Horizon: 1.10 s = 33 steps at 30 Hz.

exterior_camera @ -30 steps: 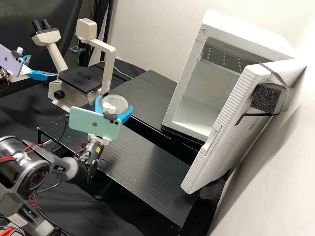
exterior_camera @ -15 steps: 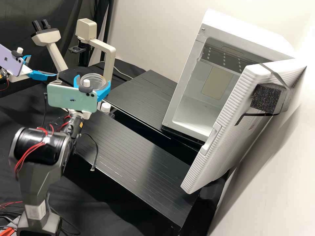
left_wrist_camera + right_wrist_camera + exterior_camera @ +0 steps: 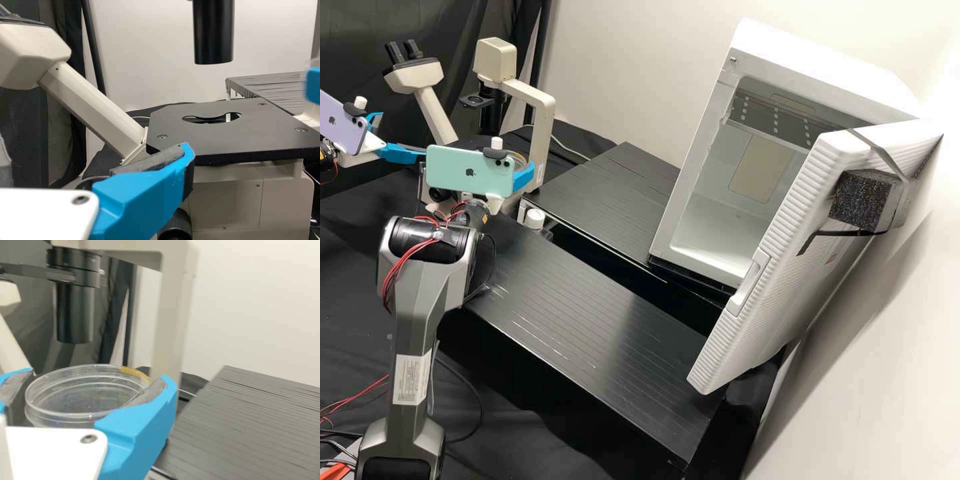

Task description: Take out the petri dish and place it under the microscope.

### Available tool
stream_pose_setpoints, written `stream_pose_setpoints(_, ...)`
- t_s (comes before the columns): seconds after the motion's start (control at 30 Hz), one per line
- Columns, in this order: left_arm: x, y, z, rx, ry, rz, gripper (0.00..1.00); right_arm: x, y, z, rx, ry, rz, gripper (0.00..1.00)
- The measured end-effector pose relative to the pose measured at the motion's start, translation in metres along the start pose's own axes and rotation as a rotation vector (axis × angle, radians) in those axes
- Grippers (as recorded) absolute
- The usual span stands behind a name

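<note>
In the high view, my right gripper (image 3: 521, 176) is at the microscope (image 3: 542, 127), partly hidden behind its green phone. The right wrist view has the clear round petri dish (image 3: 85, 397) clamped between both pads of my right gripper (image 3: 97, 380), roughly level, with the black objective tube (image 3: 75, 312) beyond and above it. My left gripper (image 3: 407, 133) stands open left of the microscope, holding nothing. From the left wrist view, one finger of my left gripper (image 3: 92, 155) is before the black stage (image 3: 225, 137), which has an oblong opening; a blue fingertip of the right gripper is at the edge.
A white incubator (image 3: 690, 173) stands at the right on a black platform, its ribbed door (image 3: 780, 247) open toward the front. A lower slatted black platform (image 3: 580, 300) runs in front. The microscope's eyepiece head (image 3: 413, 75) rises near my left gripper.
My right gripper has carried the petri dish leftward and up in the high view, from above the front platform to the microscope. The left arm and the incubator have stayed still.
</note>
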Motion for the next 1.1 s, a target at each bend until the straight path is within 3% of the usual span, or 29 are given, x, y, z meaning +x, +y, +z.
stream_pose_setpoints(0.3,0.0,0.0,0.0,0.0,0.0,0.0,1.0,0.027,-0.011,-0.013,0.011,0.041,-0.003,0.0)
stream_pose_setpoints(0.67,0.0,0.0,0.0,0.0,0.0,0.0,1.0,0.055,-0.047,-0.012,0.017,0.017,-0.112,0.0)
stream_pose_setpoints(1.1,0.0,0.0,0.0,0.0,0.0,0.0,1.0,0.086,-0.062,-0.009,-0.017,0.007,-0.12,0.0)
